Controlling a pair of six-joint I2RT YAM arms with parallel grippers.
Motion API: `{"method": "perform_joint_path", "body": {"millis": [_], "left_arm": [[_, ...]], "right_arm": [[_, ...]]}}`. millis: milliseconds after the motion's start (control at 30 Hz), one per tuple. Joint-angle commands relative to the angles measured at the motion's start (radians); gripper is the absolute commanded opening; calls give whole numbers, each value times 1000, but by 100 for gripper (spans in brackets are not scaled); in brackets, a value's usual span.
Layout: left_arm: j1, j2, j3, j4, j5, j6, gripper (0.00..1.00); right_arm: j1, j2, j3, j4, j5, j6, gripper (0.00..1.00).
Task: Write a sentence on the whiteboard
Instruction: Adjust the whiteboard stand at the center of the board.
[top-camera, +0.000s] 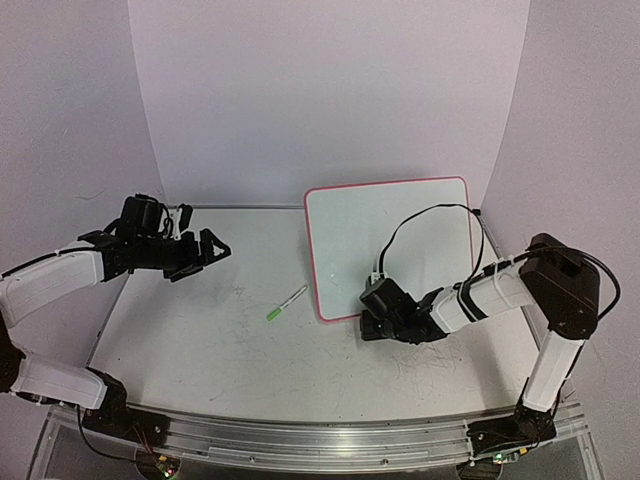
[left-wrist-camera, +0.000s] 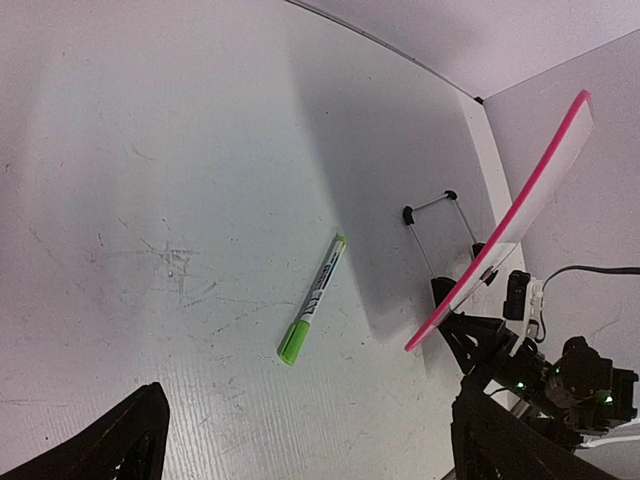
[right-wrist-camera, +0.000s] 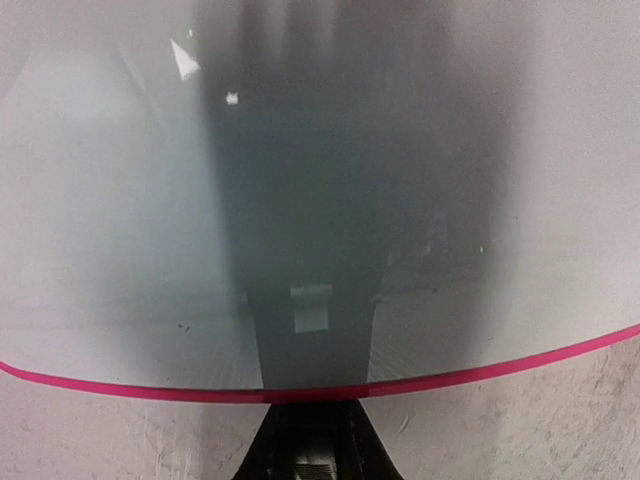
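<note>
Pink-rimmed whiteboard (top-camera: 395, 235), tilted, faces the right arm (top-camera: 490, 295), long side crosswise.

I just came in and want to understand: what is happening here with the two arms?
The right claw is shut on the near edge of the whiteboard, which stands tilted on the table. The left claw hangs open above the table and holds nothing. A green marker lies on the table between the arms, just left of the whiteboard. No writing shows on the whiteboard.
</note>
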Motion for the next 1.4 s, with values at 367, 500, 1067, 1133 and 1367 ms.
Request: {"method": "perform_joint_path", "body": {"millis": [367, 500, 1067, 1133, 1367], "left_arm": [[-126, 98, 7, 76, -55, -61, 97], [-168, 102, 6, 85, -88, -87, 96], [-232, -108, -159, 94, -101, -197, 95], [-232, -113, -169, 95, -99, -206, 95], [-238, -26, -129, 93, -103, -206, 91]], "right_arm": [[192, -38, -21, -129, 134, 384, 0], [193, -69, -60, -142, 153, 417, 0], [251, -91, -63, -186, 193, 452, 21], [252, -104, -60, -198, 186, 444, 31], [265, -225, -92, -215, 164, 378, 75]]}}
